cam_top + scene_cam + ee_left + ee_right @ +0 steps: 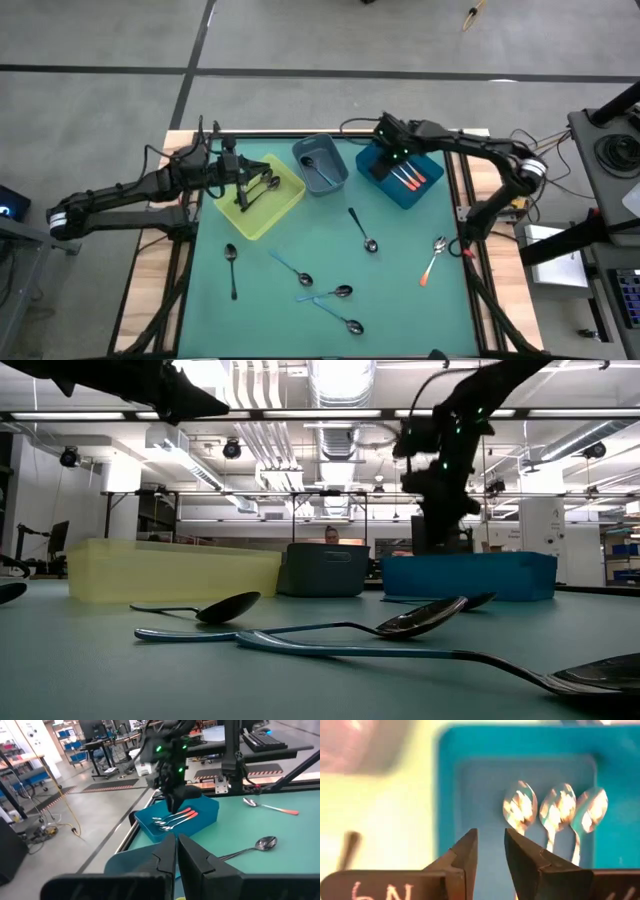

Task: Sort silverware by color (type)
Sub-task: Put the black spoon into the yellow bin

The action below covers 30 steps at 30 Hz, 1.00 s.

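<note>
Three orange-red-handled spoons [555, 812] lie side by side in the blue bin [428, 192]. My right gripper [490, 832] hovers above them, pointing down, open, with nothing between its fingers. My left gripper [176, 836] is shut and empty, held nearly level over the yellow bin [275, 215], which holds black-handled spoons [245, 195]. One light blue spoon [318, 172] lies in the grey-blue bin [300, 150]. Lying flat on the green mat are two black spoons [232, 268] [362, 230], an orange-red one [433, 258] and three light blue ones [292, 268] [330, 293] [338, 318].
The three bins stand in a row along the mat's far side. Wooden table edges [160, 270] border the green mat on the left and right. Cables [520, 140] run by the right arm's base. Beyond the table is a lab room with racks.
</note>
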{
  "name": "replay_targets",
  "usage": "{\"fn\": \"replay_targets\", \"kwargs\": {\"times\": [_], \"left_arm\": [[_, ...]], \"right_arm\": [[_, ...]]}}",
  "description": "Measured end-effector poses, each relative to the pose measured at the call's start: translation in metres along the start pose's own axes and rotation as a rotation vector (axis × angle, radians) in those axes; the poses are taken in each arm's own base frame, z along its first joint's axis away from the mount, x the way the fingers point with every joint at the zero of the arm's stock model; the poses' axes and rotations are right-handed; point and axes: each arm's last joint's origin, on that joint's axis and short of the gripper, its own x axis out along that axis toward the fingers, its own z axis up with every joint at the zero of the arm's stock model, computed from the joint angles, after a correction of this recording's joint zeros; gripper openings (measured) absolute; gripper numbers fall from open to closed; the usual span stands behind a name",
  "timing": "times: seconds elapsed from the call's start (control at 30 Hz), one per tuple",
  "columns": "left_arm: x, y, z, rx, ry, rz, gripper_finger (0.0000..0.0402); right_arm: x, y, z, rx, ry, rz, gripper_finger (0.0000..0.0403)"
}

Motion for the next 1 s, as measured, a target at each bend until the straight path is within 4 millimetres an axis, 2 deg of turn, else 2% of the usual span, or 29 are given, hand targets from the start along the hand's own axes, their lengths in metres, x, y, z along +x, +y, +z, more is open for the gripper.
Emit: {"fn": "replay_targets", "kwargs": {"times": [0.23,0.43,0.6,0.83,1.0], "left_arm": [[0.000,0.000,0.000,-0.101,-0.001,-0.003,0.0000],[0.000,-0.003,-0.003,-0.330,0.028,-0.057,0.0000],[-0.001,-0.008,-0.009,-0.606,0.127,-0.173,0.0000],[-0.006,-0.026,-0.026,-1.005,0.417,-0.219,0.0000],[-0.009,-0.051,-0.023,-1.177,0.508,-0.249,0.0000]], "right_arm": [[-0.026,0.043,-0.020,-0.077,-0.262,0.086,0.0071],[-0.041,0.078,-0.047,-0.170,-0.439,0.055,0.0064],[-0.043,0.102,-0.069,-0.250,-0.536,0.031,0.0063],[-0.036,0.115,-0.084,-0.387,-0.606,0.045,0.0063],[-0.039,0.114,-0.081,-0.454,-0.632,0.023,0.0060]]}}
